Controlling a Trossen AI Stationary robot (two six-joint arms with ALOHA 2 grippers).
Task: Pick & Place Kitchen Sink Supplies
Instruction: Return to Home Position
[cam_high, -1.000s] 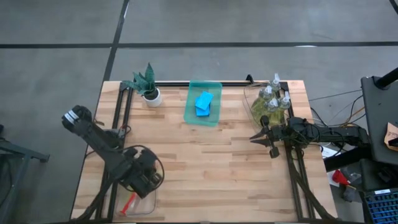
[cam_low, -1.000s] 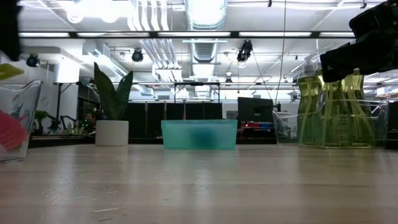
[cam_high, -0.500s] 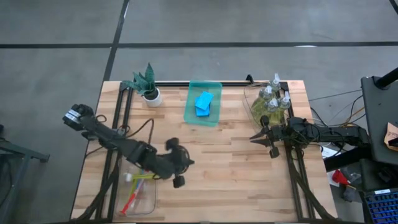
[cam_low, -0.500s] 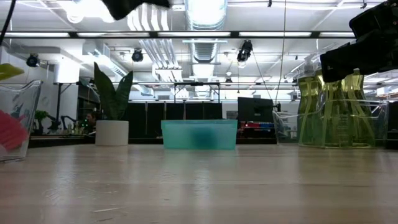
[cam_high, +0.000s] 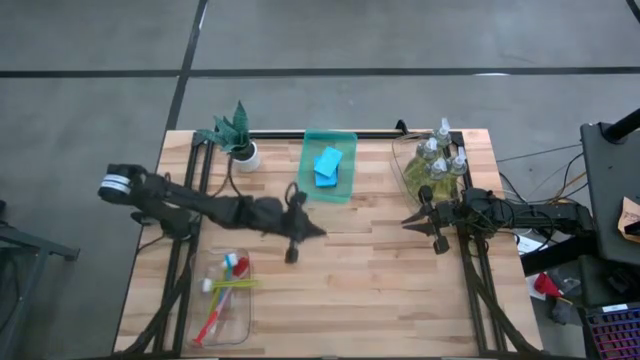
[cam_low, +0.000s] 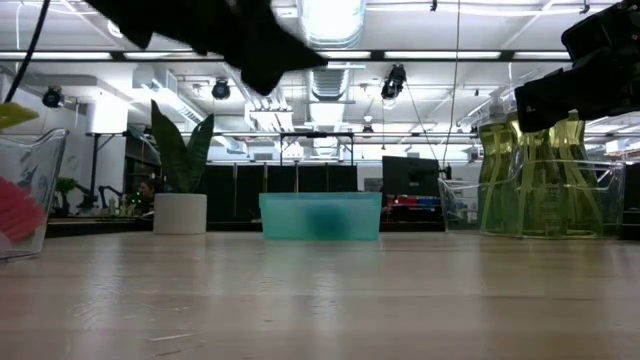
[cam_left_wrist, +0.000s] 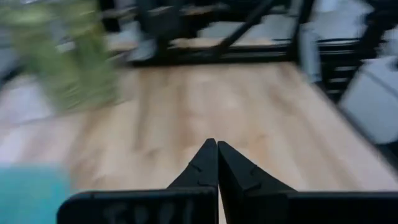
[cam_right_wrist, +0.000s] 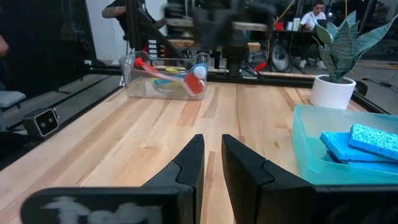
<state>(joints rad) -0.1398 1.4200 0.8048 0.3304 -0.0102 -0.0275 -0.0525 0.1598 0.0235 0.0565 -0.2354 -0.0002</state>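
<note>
Brushes lie in the clear bin at 7 o'clock. The left gripper hovers mid-table, fingers pressed together and empty. The right gripper sits at 3, fingers narrowly parted. Sponges are at 12 and soap bottles at 2.

This is a robotics lab in an open industrial hall. Bare ventilation ducts and strip lights run under an unfinished ceiling. The floor is grey concrete, and the butcher-block table carries black metal rails, with loose cables beside it (a person sits among desks far behind, and a dark monitor stands in the background).
</note>
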